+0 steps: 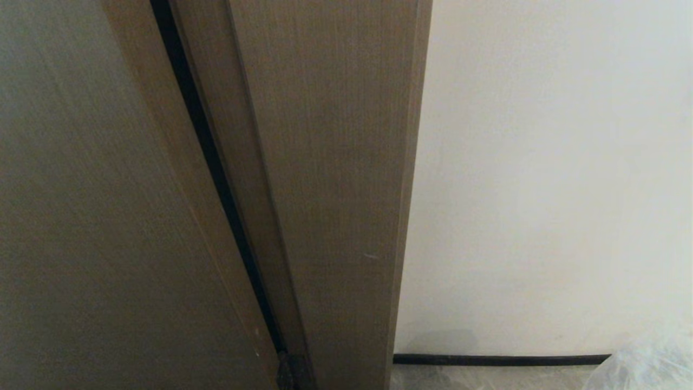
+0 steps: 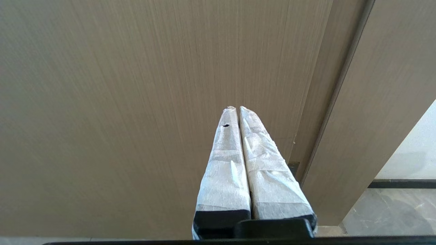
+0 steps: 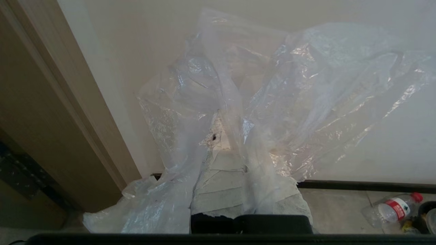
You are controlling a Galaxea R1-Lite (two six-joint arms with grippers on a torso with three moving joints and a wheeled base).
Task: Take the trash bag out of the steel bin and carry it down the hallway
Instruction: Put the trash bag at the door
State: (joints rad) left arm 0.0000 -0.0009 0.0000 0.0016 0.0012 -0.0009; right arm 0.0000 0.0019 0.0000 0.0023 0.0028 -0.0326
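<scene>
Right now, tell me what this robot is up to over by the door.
The right gripper is shut on the trash bag, a clear, crinkly sheet draped over its fingers. The robot faces a brown door frame and white wall, with the bag's edge low on its right. The left gripper is shut and empty, near the brown door. A plastic bottle lies on the floor. No bin is in sight.
</scene>
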